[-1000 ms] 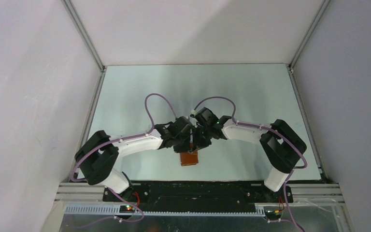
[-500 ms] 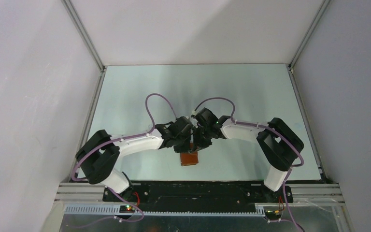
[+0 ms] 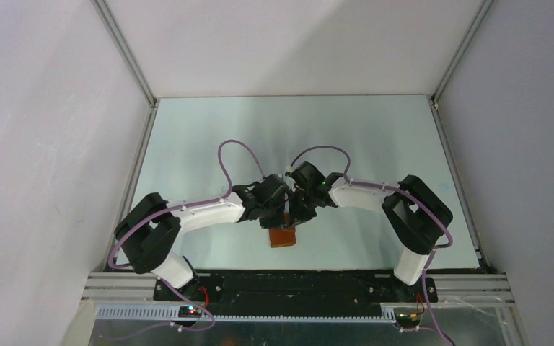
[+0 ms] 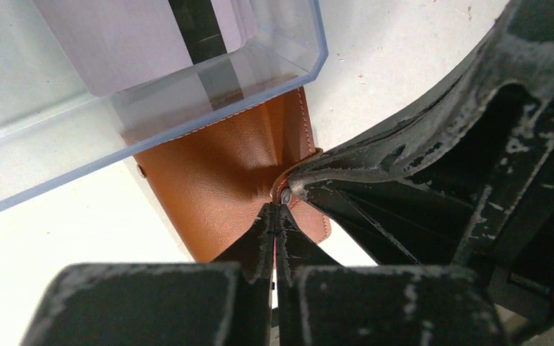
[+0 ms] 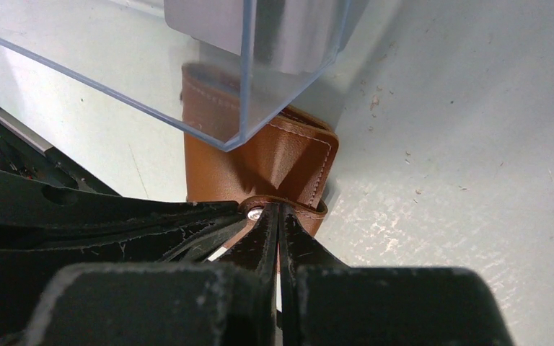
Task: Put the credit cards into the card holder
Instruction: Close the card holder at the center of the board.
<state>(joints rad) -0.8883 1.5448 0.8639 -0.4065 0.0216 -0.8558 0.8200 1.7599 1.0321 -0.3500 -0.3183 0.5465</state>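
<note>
The card holder (image 3: pixel 283 236) is a tan-brown leather wallet lying folded on the table near the front middle. It also shows in the left wrist view (image 4: pixel 216 180) and the right wrist view (image 5: pixel 288 155). Both grippers meet over its far end at the snap tab (image 5: pixel 288 204). My left gripper (image 4: pixel 275 210) is shut, its tips against the leather beside the silver snap (image 4: pixel 286 194). My right gripper (image 5: pixel 280 210) is shut too, its tips at the tab's edge. Nothing shows between either pair of jaws. The credit cards are in a clear plastic box.
A clear plastic box edge (image 4: pixel 187 79) hangs across the top of both wrist views (image 5: pixel 245 86), over part of the card holder. White walls enclose the pale table (image 3: pixel 375 137) on three sides, and a black rail (image 3: pixel 296 285) runs along the near edge.
Both arms have edged slightly inward at the elbows. The grippers stay shut at the card holder's tab, and the card holder has not moved.
</note>
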